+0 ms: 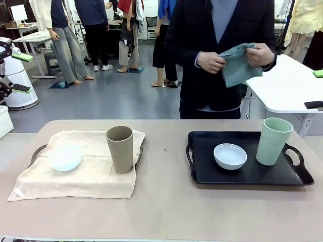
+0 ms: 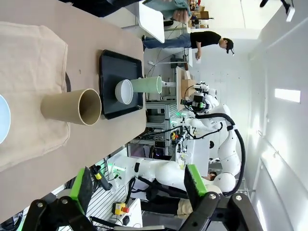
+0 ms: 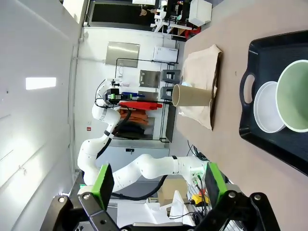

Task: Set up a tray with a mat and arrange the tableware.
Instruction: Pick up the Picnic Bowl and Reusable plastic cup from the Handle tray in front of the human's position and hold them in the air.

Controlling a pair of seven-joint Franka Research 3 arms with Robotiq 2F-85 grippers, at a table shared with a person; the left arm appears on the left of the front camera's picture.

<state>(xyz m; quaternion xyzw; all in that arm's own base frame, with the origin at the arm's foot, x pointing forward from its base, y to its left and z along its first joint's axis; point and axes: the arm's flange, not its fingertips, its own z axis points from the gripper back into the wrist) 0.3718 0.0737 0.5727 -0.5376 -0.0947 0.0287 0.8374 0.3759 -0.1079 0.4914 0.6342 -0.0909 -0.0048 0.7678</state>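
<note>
Tableware stands on two trays side by side on a beige table [image 1: 166,212]. On the robot's left, a pale blue round bowl [image 1: 65,158] rests on a cream cloth mat [image 1: 81,174]. The mat covers most of a dark tray [image 1: 36,153], whose rim and handle peek out at the edges. A tan-brown handleless cup [image 1: 120,148] stands upright on the same mat, near the bowl but not touching it, toward the mat's right side.

On the robot's right lies a black plastic tray [image 1: 242,177] with looped handles at both ends. A white round bowl [image 1: 230,155] sits near the middle of its bare surface. A pale green handleless cup [image 1: 273,141] stands upright to the right of that bowl, close by with a small gap between them.

At the far side of the table stands a person [image 1: 202,30] in a dark jacket. One hand [image 1: 211,61] and the other hand [image 1: 260,54] hold a teal-grey cloth [image 1: 237,65] bunched at chest height, well above the black tray.

The left gripper [image 2: 137,185], seen from its wrist camera, has its green-padded fingers spread wide apart and grips nothing. It is well back from the trays, with the black tray lying farther off than the tan-brown cup and the mat in that view. The right gripper [image 3: 158,182] is likewise spread wide and empty, off the table's near side, and looks across the black tray toward the mat beyond.
</note>
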